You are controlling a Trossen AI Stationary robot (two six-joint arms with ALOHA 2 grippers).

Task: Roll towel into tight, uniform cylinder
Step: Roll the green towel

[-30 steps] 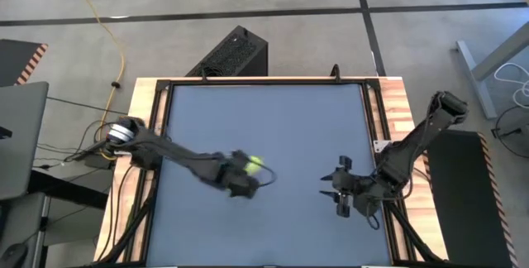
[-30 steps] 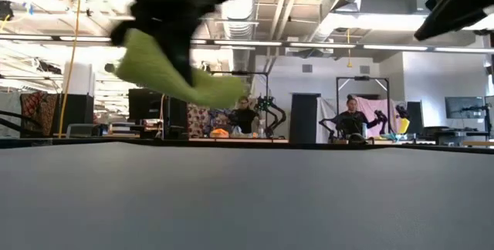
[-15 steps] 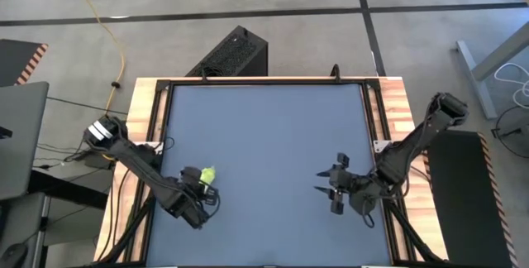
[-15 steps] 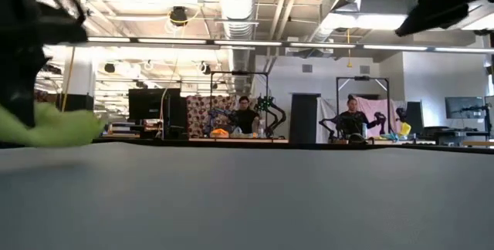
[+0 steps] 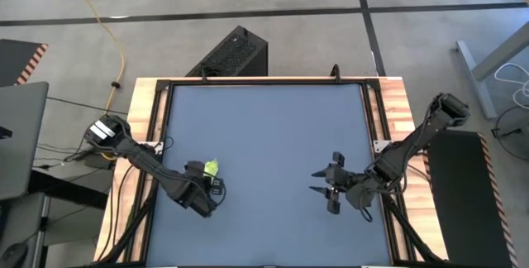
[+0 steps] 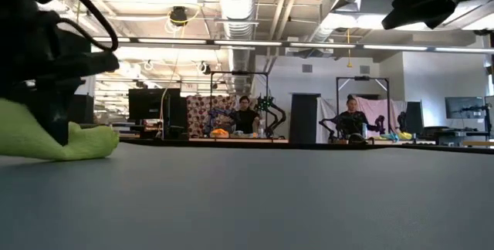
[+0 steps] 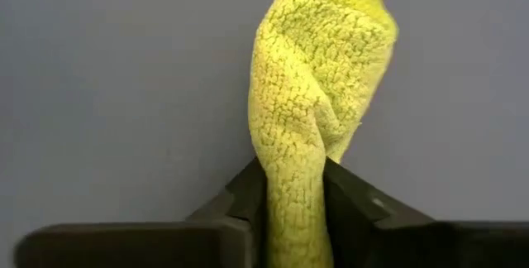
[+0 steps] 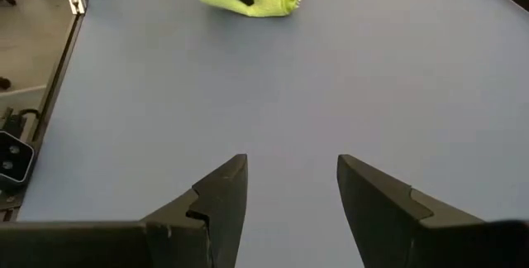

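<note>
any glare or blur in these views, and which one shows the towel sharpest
Low view: bright ceiling lights glare, and the left gripper is a dark near silhouette over the towel. Left wrist view: towel sharpest, pile texture clear. High view: even light, towel tiny. Right wrist view: the mat evenly lit.

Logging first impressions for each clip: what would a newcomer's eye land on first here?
The bright lime towel, rolled into a cylinder, is pinched in the left gripper and lies on the dark blue-grey mat near its left edge. The right gripper hangs open and empty over the mat's right side, with bare mat between it and the towel. Beyond the table, the low view shows two people in a workshop.
</note>
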